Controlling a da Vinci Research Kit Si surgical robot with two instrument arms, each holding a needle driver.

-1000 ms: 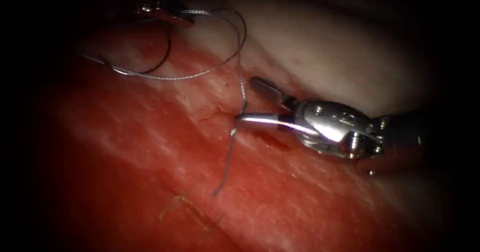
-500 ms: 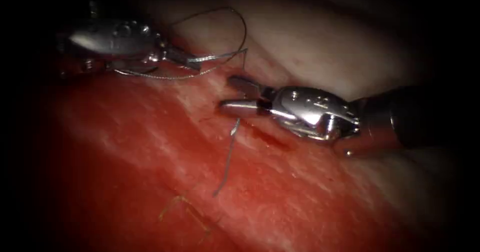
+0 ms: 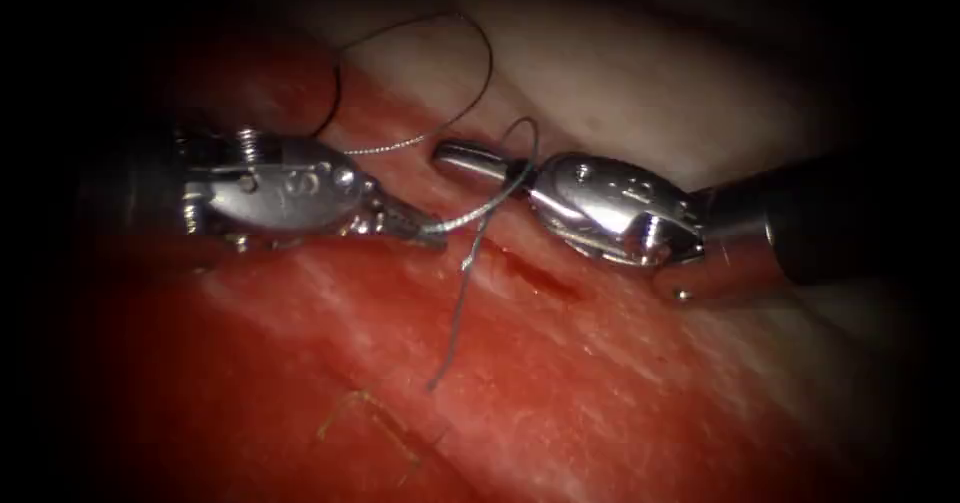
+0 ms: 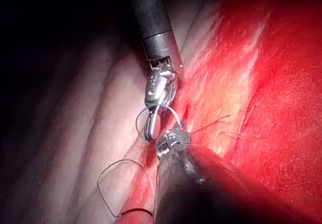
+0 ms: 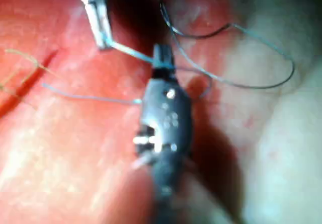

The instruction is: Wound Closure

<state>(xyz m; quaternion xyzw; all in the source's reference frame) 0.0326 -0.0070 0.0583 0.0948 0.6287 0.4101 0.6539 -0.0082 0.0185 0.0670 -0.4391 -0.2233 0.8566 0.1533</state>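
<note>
Engraved marks sit on the bodies of both my tools, but none is large enough to read. My left tool comes in from the left with its long axis nearly level and its tip angled slightly down toward the cut. Its jaws are closed on the thread just left of the cut. My right tool comes in from the right, pointing left and a little upward, with its tip over the pale tissue above the cut. Its jaws lie together and I can see nothing clamped between them. From the left tool's grip the thread rises to the right and makes a loop around the right tool's jaws. The left wrist view shows that same loop ringing the right tool, with the left tool just beside it. A free tail hangs from the cut down over the red tissue, and a thin dark strand arcs over the pale tissue. A yellowish thread scrap lies near the tail's end. I cannot tell where the needle is, and both shafts fade into shadow.
</note>
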